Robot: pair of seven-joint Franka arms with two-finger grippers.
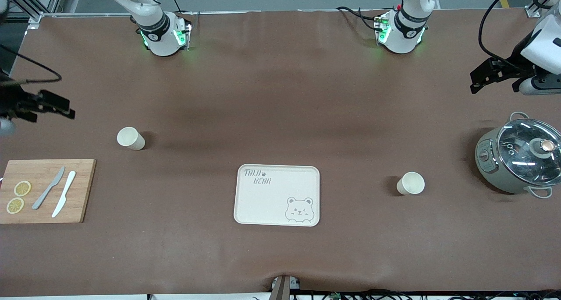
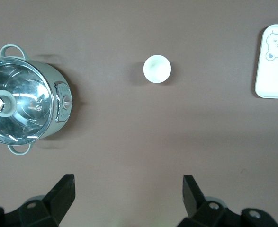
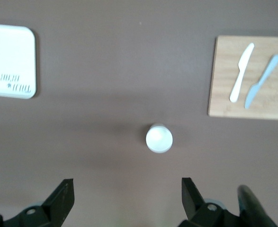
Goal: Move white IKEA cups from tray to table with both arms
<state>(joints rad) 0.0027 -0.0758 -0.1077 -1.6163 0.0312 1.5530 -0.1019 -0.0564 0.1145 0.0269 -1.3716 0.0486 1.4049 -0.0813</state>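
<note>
Two white IKEA cups stand upright on the brown table. One cup [image 1: 130, 138] is toward the right arm's end and also shows in the right wrist view [image 3: 159, 138]. The other cup [image 1: 410, 183] is toward the left arm's end and shows in the left wrist view [image 2: 156, 69]. My right gripper [image 1: 65, 107] is open and empty, high over bare table at its end; in its own view [image 3: 128, 189] the jaws stand wide apart. My left gripper [image 1: 475, 83] is open and empty, high over bare table beside the pot, jaws wide in its view [image 2: 128, 189].
A cream bear-printed tray [image 1: 277, 173] lies mid-table between the cups. A wooden cutting board [image 1: 83, 190] with two knives and lemon slices lies at the right arm's end. A grey pot with a glass lid [image 1: 519, 160] stands at the left arm's end.
</note>
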